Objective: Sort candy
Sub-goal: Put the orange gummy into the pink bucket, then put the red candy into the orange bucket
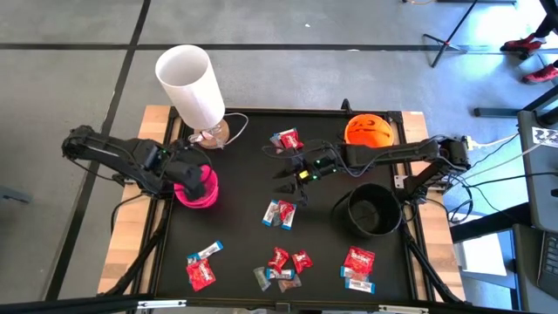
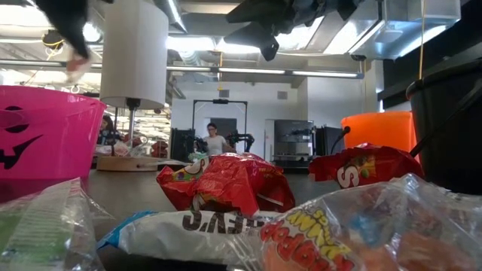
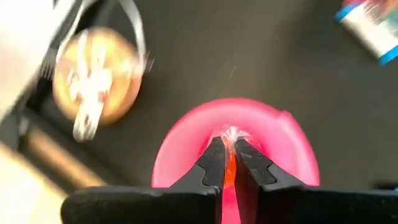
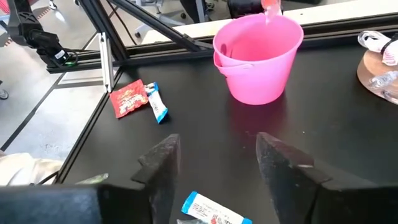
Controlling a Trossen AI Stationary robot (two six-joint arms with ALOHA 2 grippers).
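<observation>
Sorting looks barely under way — nearly all the candy is loose on the worktop (image 1: 235,262).

Left gripper (image 3: 229,144) hangs over the pink bowl (image 1: 199,188) at the left edge, fingers pinching a shiny red-orange sweet (image 3: 230,171) right above the bowl's opening. Judging by that, the step in hand is a drop into pink. Whether anything is already inside the bowl I cannot tell; the gripper covers it from above.

Right gripper (image 1: 292,179) sits mid-worktop, fingers spread and holding nothing, just beside a blue-and-white sweet (image 4: 214,213). It seems lined up for the next pick.

Left to sort, from the high view:
- a red and blue-white pair (image 1: 287,139) near the far edge, middle
- a group of three at the centre, just near the right gripper
- a red and blue-white pair (image 1: 201,264) toward the near left corner
- a cluster (image 1: 283,268) at the near edge, middle
- red packs (image 1: 358,267) toward the near right

Orange bowl (image 1: 369,131) stands at the far right; black bowl (image 1: 374,212) is along the right edge — its inside looks dark, and I can't tell if it holds candy. A white lamp (image 1: 193,85) on a wooden base stands at the far left corner, not part of the job.

Estimate: early stage, one sweet in transit, roughly five groups untouched.
</observation>
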